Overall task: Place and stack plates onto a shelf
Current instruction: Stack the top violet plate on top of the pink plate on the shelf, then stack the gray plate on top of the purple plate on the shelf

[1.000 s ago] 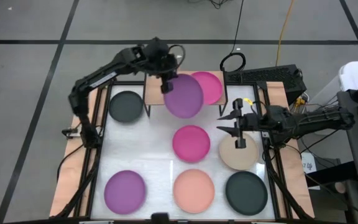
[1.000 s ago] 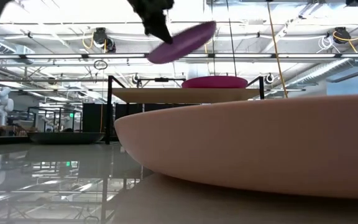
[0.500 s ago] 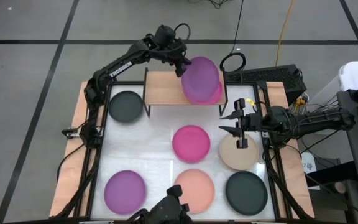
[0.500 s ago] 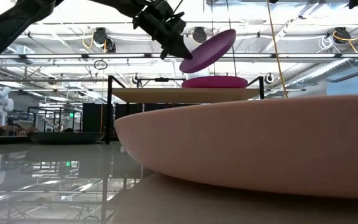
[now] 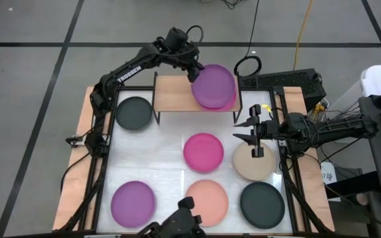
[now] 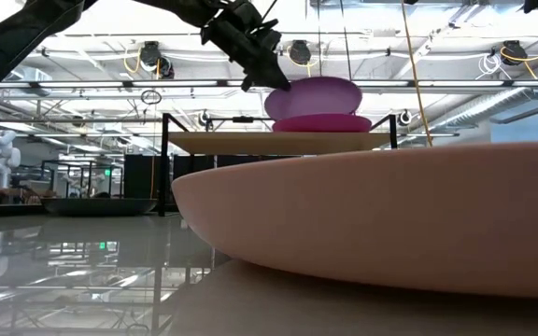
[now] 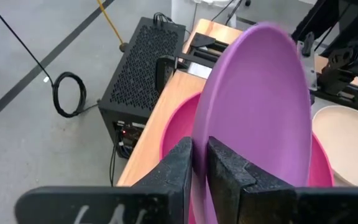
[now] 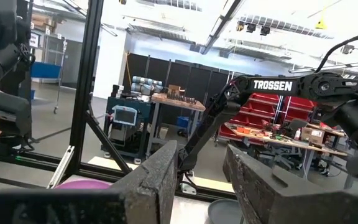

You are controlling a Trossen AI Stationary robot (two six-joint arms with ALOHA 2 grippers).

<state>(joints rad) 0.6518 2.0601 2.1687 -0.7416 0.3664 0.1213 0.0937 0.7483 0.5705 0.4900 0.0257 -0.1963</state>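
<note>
Held plate: I see a purple plate [image 5: 213, 86] pinched by its rim, tilted over the magenta plate [image 5: 229, 102] that lies on the right half of the shelf [image 5: 174, 94]; in the low view its far edge seems to touch the magenta one, though I can't be sure.
Look of it: round, shallow, matte, plain purple, its hollow side facing up and in view of the wrist camera.
Left gripper: [image 7: 199, 163] fingers clenched on the purple plate's near rim, above the middle of the shelf.
Shelf: light wood on thin black legs at the back of the table [image 5: 170, 165]; its left half is bare wood.
Nearby plates: I count a black plate [image 5: 134, 112] just left of the shelf, a second magenta plate [image 5: 203, 152] mid-table, a beige plate [image 5: 254, 163] to its right, then a second purple plate [image 5: 133, 202], a peach plate [image 5: 206, 199] and another black plate [image 5: 262, 202] along the front.
Right gripper: [image 5: 245, 130] hanging over the table beside the beige plate, fingers spread apart and holding nothing.
In the way: the peach plate fills most of the low view, hiding the tabletop behind it.
Beyond: a black box [image 7: 138, 74] and a coiled cable [image 5: 248, 66] sit behind the shelf.
</note>
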